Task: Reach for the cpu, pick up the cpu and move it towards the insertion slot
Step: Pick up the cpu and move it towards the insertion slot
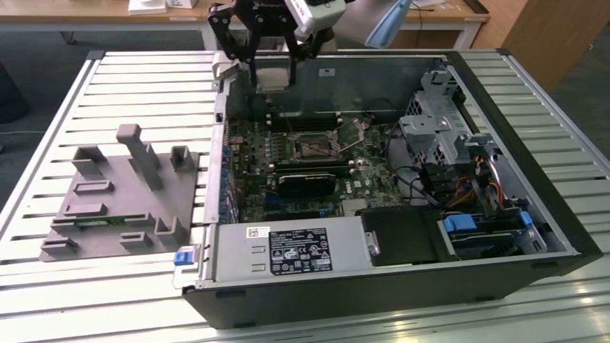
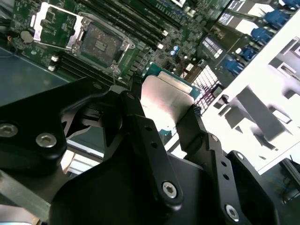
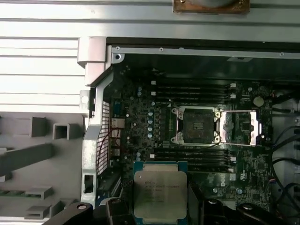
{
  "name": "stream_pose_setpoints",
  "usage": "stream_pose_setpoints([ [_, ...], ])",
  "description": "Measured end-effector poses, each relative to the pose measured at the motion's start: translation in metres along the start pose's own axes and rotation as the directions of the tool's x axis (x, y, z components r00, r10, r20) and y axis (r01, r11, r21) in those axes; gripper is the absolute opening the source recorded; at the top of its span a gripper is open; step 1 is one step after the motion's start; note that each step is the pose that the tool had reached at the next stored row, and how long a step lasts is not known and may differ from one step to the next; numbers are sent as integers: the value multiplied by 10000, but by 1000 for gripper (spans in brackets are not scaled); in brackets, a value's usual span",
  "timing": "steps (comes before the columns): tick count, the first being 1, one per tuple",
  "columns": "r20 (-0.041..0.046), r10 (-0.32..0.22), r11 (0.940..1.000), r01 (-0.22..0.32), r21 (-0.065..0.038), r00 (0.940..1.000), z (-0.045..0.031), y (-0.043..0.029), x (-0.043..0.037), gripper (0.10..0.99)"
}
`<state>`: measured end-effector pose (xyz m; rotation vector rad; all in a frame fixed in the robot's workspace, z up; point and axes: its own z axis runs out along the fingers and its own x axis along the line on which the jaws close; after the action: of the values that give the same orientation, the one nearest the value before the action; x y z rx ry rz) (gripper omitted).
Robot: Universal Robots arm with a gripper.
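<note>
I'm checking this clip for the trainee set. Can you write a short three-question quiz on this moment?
1. True or false: the gripper holds the cpu.
2. In the first wrist view, the insertion slot is: A covered by a cooler; B open and empty; C already filled.
3. What does the grey tray rest on?

Key: 1 true. 2 B. 3 The slatted metal table, beside the computer case.

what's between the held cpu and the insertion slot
In the first wrist view, narrow black memory slots on the green board lie between the cpu and the insertion slot.
</note>
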<state>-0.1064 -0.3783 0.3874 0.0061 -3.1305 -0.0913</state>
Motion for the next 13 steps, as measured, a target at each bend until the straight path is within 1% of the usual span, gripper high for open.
stream_pose_setpoints([
  [6,-1,1,10000,-1,0,10000,10,120,-154,541],
  [10,-1,1,10000,-1,1,10000,21,193,-280,541],
  [13,-1,1,10000,-1,1,10000,26,235,-376,541],
])
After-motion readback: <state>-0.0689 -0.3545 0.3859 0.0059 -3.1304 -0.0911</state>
